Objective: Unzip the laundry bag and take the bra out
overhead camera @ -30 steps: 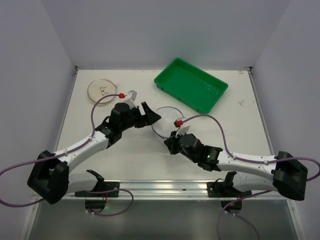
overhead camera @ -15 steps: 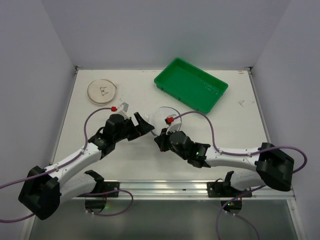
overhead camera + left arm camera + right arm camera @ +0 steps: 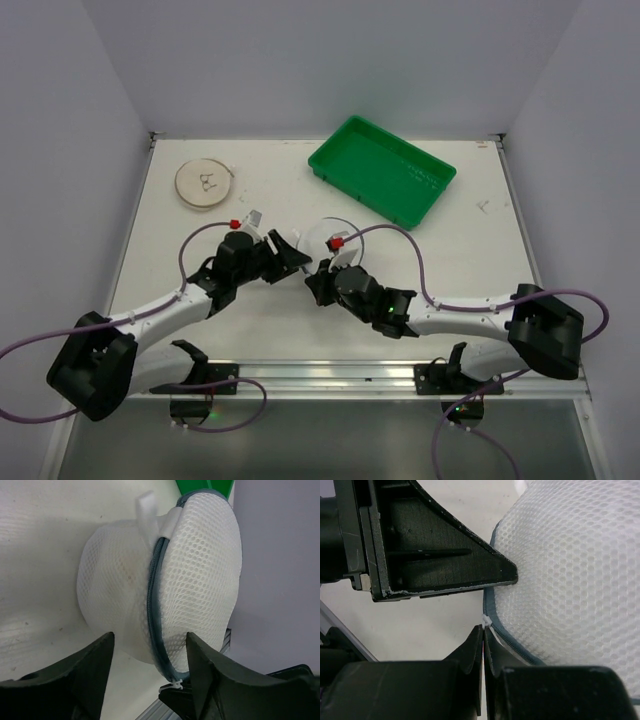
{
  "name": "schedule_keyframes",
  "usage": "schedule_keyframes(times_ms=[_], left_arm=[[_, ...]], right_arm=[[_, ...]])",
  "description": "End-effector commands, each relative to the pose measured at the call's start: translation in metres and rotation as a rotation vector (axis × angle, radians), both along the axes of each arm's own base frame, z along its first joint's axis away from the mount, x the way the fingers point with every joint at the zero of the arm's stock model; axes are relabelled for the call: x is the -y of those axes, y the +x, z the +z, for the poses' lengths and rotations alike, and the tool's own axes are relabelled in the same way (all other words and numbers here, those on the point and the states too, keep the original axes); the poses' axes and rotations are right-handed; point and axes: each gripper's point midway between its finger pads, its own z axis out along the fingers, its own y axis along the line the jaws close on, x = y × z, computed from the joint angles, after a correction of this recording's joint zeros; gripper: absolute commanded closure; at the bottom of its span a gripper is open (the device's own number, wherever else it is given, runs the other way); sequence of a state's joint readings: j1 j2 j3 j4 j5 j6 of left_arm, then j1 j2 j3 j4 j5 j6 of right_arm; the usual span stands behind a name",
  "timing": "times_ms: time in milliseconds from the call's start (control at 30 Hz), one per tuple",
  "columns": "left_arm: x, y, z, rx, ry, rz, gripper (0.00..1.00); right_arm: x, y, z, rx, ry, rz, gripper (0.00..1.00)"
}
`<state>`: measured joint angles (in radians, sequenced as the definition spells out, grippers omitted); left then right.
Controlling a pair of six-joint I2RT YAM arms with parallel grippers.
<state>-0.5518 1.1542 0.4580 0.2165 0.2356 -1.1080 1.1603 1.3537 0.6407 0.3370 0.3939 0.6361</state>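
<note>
Where the task's thing is found: a round translucent whitish mesh case (image 3: 318, 238) of two bowl-shaped halves is set near the middle of the white surface (image 3: 470, 240), between the two pincers.
Case closure: a thin grey-blue zipper (image 3: 152, 605) is seen running round the rim between the halves, shut along the whole stretch in view. A white fabric tab (image 3: 148, 509) is folded over one end of it.
Case contents: only pale shading is seen through the mesh, and the bra cannot be made out.
Left pincer (image 3: 150, 637): held wide apart, with its black fingers (image 3: 95, 665) set on either side of the case's near edge. One tip is seen just against the mesh in the right wrist view; whether it presses cannot be told.
Right pincer (image 3: 483, 632): closed tight, with the small white zipper pull (image 3: 487, 621) caught at its tips, just beside the case's rim.
Green rectangular plastic tray (image 3: 382, 172): set at the far right of the surface, apart from the case.
Flat beige disc (image 3: 205, 184): laid at the far left, well apart from both pincers.
</note>
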Motion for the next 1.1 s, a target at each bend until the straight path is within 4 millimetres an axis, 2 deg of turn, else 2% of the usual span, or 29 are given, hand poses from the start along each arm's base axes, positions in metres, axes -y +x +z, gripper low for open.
schedule_keyframes(times_ms=[0,33,67,133,167,233,267,333,400,433,700,900,1067], left_arm=[[0.01,0.01,0.02,0.054,-0.06,-0.011,0.44],[0.009,0.011,0.02,0.057,-0.057,-0.012,0.5],[0.009,0.012,0.019,0.055,-0.05,-0.005,0.63],[0.008,0.015,0.02,0.068,-0.034,-0.005,0.78],[0.008,0.015,0.018,0.067,-0.026,-0.004,0.91],[0.008,0.016,0.019,0.069,-0.013,-0.007,1.0],[0.008,0.016,0.018,0.066,-0.01,-0.009,1.0],[0.008,0.018,0.019,0.072,-0.008,-0.008,1.0],[0.009,0.019,0.02,0.076,-0.005,-0.012,1.0],[0.009,0.018,0.02,0.078,-0.002,-0.021,1.0],[0.016,0.018,0.037,0.19,0.032,-0.124,1.0],[0.016,0.018,0.041,0.206,0.037,-0.133,1.0],[0.019,0.019,0.047,0.255,0.05,-0.18,1.0]], right_arm=[[-0.007,0.006,0.033,0.048,0.075,-0.031,1.0],[-0.005,0.006,0.033,0.051,0.069,-0.034,1.0],[-0.002,0.006,0.029,0.045,0.048,-0.039,1.0],[0.004,0.007,0.03,0.051,0.035,-0.052,1.0],[0.008,0.006,0.024,0.046,0.012,-0.054,1.0],[0.017,0.007,0.026,0.06,0.001,-0.072,1.0],[0.023,0.005,0.02,0.056,-0.022,-0.077,1.0],[0.031,0.005,0.024,0.071,-0.025,-0.087,1.0],[0.041,0.003,0.021,0.076,-0.057,-0.093,1.0],[0.045,0.003,0.027,0.086,-0.049,-0.094,1.0],[0.093,0.002,0.016,0.103,-0.167,-0.181,1.0],[0.095,-0.005,0.017,0.107,-0.14,-0.149,1.0],[0.104,-0.007,0.009,0.094,-0.154,-0.163,1.0]])
